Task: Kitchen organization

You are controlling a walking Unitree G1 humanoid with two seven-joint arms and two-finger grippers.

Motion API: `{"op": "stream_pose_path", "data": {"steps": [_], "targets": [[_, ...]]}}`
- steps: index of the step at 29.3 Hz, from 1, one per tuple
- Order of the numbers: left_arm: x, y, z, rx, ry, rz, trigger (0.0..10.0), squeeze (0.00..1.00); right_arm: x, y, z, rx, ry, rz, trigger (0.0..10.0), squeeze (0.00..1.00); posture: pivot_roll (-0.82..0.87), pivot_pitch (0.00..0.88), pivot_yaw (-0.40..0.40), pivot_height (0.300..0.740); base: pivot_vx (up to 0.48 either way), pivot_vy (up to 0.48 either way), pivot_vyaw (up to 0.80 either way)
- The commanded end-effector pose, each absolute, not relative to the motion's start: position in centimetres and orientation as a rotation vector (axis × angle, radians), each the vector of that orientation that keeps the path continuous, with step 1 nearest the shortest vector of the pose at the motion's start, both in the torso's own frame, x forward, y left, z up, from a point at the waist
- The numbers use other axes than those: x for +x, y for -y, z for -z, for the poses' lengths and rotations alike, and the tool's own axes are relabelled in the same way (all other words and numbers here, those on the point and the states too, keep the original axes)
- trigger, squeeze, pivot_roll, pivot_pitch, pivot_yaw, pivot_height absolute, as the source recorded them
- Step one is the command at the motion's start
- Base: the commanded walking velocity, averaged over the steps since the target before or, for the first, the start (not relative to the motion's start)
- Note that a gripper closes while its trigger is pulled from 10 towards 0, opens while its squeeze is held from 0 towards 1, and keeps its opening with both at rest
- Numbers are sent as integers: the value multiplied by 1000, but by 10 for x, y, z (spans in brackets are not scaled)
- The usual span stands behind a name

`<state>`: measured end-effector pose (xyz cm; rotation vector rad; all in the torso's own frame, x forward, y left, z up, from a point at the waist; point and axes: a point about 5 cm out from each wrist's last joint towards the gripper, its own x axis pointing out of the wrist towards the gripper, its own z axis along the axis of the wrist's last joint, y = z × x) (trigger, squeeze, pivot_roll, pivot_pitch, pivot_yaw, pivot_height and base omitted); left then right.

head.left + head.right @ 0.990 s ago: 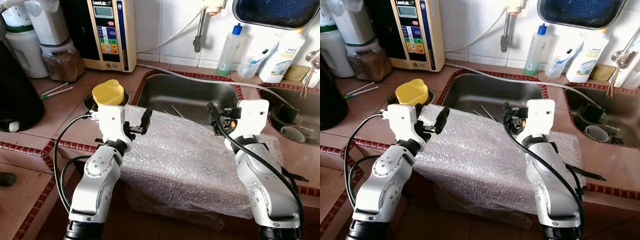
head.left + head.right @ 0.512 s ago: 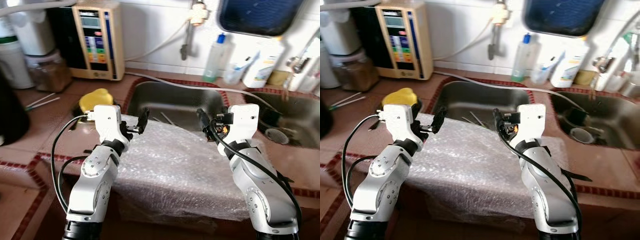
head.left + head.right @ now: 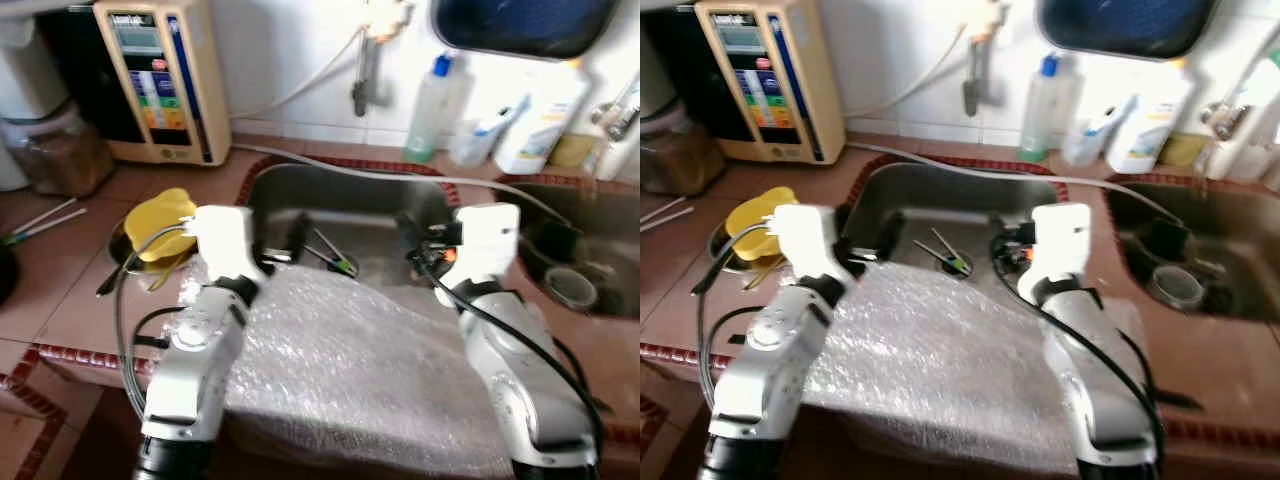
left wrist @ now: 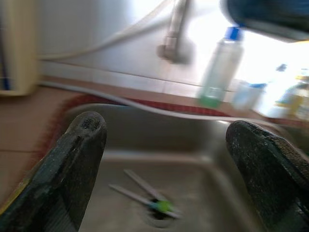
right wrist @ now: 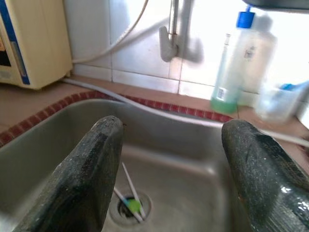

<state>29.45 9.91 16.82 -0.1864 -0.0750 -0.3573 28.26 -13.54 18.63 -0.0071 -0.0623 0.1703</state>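
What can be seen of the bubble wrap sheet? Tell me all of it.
The bubble wrap sheet is clear and shiny, studded with small bubbles. It lies draped over the counter's front edge, its far edge reaching the rim of the steel sink. Both silver arms extend above it, the left pincer and right pincer over its far edge.

No brand, word or number is coming through legibly. The cream water ionizer (image 3: 152,82) standing left of the sink (image 3: 345,215) is showing a small display and a column of coloured buttons, all too blurred to read. The white detergent bottle (image 3: 542,118) behind the sink is carrying blue print that is also staying unreadable.
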Motion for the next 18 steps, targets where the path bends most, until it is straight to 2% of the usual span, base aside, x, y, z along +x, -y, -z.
{"op": "stream_pose_path", "data": {"steps": [1, 6, 13, 18], "targets": [[295, -106, -168, -178, 71, 339, 10000, 0, 280, 127, -188, 14, 57, -232, 10000, 0, -12, 0, -8, 740, 386, 0, 0], [295, -107, -170, -185, 80, 335, 10000, 0, 279, 127, -188, 29, 62, -244, 10000, 0, -10, 0, -8, 740, 390, 0, 0], [294, -106, -170, -170, 76, 334, 10000, 0, 279, 124, -188, 38, 74, -271, 10000, 0, 0, 0, -8, 740, 0, 0, 0], [295, -119, -169, -127, 82, 205, 10000, 0, 277, 119, -188, 46, 72, -301, 10000, 0, 7, 0, -7, 740, 0, 0, 0]]}}
